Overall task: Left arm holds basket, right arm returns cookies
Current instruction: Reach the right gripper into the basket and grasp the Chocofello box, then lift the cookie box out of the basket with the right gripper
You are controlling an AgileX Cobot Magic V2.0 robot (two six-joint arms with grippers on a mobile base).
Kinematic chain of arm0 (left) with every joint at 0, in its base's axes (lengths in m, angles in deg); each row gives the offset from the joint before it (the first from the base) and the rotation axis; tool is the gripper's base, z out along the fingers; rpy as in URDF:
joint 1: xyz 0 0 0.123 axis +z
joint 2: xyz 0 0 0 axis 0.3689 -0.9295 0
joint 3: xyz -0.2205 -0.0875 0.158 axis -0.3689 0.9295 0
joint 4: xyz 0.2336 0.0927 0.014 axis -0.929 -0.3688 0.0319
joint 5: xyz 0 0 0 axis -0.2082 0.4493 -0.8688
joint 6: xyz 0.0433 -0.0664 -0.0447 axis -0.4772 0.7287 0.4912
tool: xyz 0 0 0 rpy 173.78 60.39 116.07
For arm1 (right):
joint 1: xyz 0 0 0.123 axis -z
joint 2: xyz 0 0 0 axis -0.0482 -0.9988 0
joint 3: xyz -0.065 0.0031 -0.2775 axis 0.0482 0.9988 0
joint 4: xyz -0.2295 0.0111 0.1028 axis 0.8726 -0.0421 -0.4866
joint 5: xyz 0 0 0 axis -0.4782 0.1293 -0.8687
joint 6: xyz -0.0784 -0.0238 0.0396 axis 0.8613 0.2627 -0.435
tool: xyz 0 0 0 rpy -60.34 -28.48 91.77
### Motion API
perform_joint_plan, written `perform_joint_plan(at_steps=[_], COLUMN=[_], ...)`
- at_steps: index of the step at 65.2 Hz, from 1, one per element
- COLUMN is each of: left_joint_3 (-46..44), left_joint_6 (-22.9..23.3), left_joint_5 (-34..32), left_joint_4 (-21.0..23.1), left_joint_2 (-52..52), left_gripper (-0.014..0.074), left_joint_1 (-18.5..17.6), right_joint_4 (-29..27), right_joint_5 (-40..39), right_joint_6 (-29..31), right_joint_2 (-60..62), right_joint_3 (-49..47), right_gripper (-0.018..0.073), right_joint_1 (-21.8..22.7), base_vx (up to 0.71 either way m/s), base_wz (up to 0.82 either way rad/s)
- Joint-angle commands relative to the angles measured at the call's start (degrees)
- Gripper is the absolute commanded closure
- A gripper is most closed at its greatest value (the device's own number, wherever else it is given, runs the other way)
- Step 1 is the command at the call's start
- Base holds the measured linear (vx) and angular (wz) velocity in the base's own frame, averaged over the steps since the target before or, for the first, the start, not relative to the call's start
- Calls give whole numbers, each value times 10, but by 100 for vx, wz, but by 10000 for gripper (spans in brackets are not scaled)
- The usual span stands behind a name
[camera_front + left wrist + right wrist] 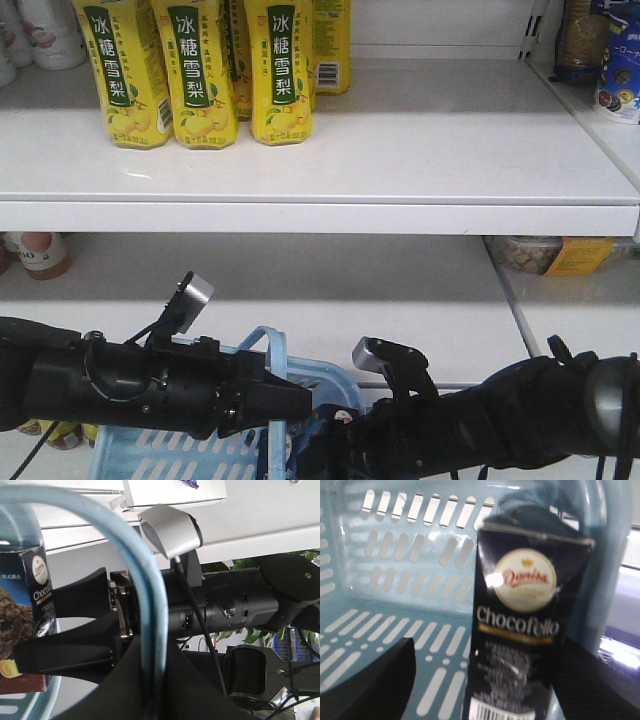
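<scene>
Black fingers [367, 680] of the right gripper [487, 650] fill the wrist view at 7 and 5 o'clock, spread apart with the cookies [515, 625] standing between them. The 5 o'clock finger looks to be at the box's edge. The 7 o'clock one stands clear, with slotted floor showing in the gap, so nothing is gripped yet. The box stands upright inside the basket [395, 580], close to its far wall.

From the front, the left arm [120, 385] enters from 9 o'clock. The left gripper [292, 400] appears clamped on the hoop handle [262, 345], and its wrist view shows the hoop running down into the black jaws. The right arm [520, 410] reaches in from 4 o'clock, just beside that grip.

The likeliest trouble is the lopsided straddle. If the jaws close as they stand, the near finger may shove or twist the box before the far one arrives, tipping it against the wall. Lifting brings a second risk. The hoop arches over the box, and the two wrists sit close together, so a careless rise could snag the handle or knock the left arm and jerk the basket. The white shelf [420, 150] at 12 o'clock has yellow cartons [200, 70] at 11 that a wide swing could topple.
</scene>
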Motion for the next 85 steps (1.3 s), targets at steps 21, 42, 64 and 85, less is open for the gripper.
perform_joint_plan(at_steps=[21,42,64,85], left_joint_3=[-14,-14,-14,-14], left_joint_6=[-11,-11,-11,-11], left_joint_5=[31,31,31,31], left_joint_4=[56,56,56,56], left_joint_2=[26,26,26,26], left_gripper=[603,603,603,603], left_joint_1=[-1,-1,-1,-1], right_joint_4=[-9,-10,-12,-14], right_joint_5=[30,29,19,74], right_joint_6=[7,7,3,0], right_joint_2=[-51,-82,-86,-83], right_joint_3=[-61,-77,-78,-74], right_gripper=[102,207,302,313], right_joint_1=[1,1,1,2], base_vx=[0,0,0,0], base_wz=[0,0,0,0])
